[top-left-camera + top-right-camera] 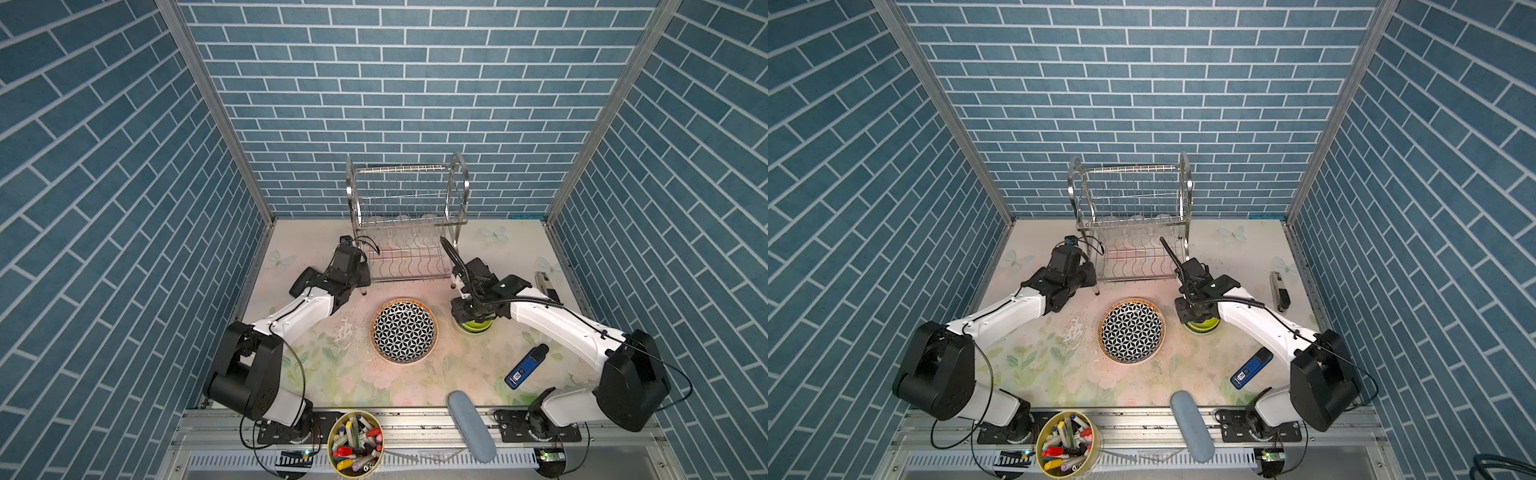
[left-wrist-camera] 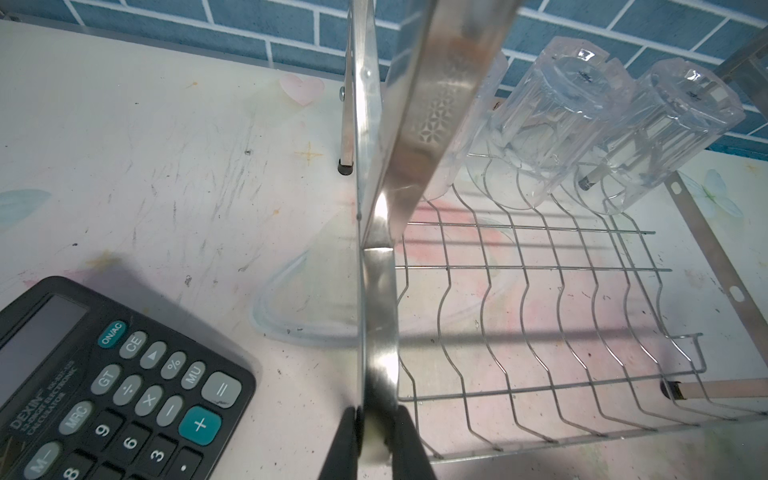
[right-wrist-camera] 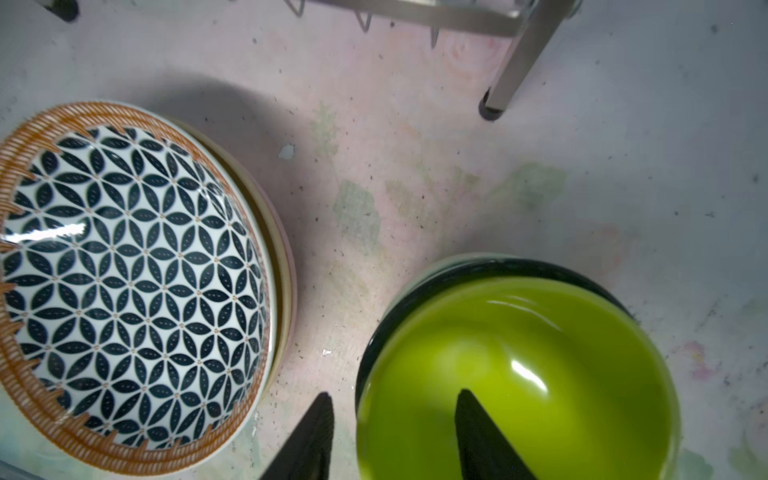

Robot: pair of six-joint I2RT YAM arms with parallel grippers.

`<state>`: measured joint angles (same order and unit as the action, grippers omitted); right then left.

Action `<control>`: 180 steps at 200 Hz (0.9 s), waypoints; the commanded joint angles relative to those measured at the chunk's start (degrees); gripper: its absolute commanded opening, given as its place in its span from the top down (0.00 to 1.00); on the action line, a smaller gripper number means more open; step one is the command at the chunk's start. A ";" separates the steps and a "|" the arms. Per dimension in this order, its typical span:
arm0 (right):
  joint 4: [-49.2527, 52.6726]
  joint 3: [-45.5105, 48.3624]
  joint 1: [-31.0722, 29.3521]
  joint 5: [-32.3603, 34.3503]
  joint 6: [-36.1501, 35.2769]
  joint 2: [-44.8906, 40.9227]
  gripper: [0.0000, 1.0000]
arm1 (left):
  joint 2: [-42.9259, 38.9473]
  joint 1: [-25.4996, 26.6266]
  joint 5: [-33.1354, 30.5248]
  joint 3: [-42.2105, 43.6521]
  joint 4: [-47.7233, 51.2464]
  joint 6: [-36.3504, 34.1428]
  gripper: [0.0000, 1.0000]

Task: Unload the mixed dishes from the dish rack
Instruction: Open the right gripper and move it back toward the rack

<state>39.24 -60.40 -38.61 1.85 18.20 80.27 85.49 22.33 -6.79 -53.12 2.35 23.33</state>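
Now left jaws clamp the shiny wire rack (image 2: pixel 432 91); right jaws gape astride the lime bowl (image 3: pixel 540 353).

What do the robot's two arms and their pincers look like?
The left arm and right arm have white shells with bulky black joint housings. Thin black cables run along them; the right also carries a ribbed black hose. The left gripper and right gripper each end in two slim, tapered black fingers.

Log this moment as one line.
left gripper: shut on rack | right gripper: open over lime bowl | plates: stacked on table | glasses: in rack
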 commanded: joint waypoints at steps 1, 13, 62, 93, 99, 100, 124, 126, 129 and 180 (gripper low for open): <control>-3.56 0.19 0.11 2.28 -0.84 -4.16 0.47 | 1.17 -0.56 -1.65 0.04 2.75 1.10 0.92; -5.57 0.89 0.11 2.25 -1.22 -5.02 0.46 | 1.05 -0.57 -1.66 0.04 2.75 1.10 0.92; -16.12 3.42 -3.36 3.73 -3.45 -7.36 0.44 | 1.56 -0.61 -1.67 -0.49 2.57 0.44 0.92; -26.03 4.47 -6.07 4.39 -3.96 -4.98 0.43 | 1.40 -0.60 -1.81 -0.16 2.75 0.57 0.92; -27.84 4.51 -6.20 4.39 -4.11 -4.06 0.43 | 1.28 -0.54 -1.92 -0.06 2.74 0.57 0.92; -28.18 4.46 -6.21 4.35 -4.17 -3.89 0.43 | 1.31 -0.53 -1.92 -0.05 2.74 0.62 0.92; -35.30 3.80 -6.78 3.89 -5.61 1.19 0.41 | 1.06 -0.56 -2.18 0.21 2.74 0.57 0.92; -35.93 3.67 -6.86 3.83 -5.80 1.66 0.41 | 1.03 -0.54 -2.18 0.21 2.75 0.57 0.92; -36.98 3.57 -6.99 3.78 -6.14 2.28 0.41 | 1.07 -0.51 -2.18 0.20 2.75 0.50 0.92; -52.11 -0.04 -7.43 0.46 -9.10 14.09 0.40 | 1.19 -0.53 -2.05 0.12 2.76 0.57 0.92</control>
<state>-1.87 -57.56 -45.74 3.79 12.93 90.67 85.49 22.39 -7.01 -53.12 2.35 23.09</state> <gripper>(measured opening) 0.600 0.159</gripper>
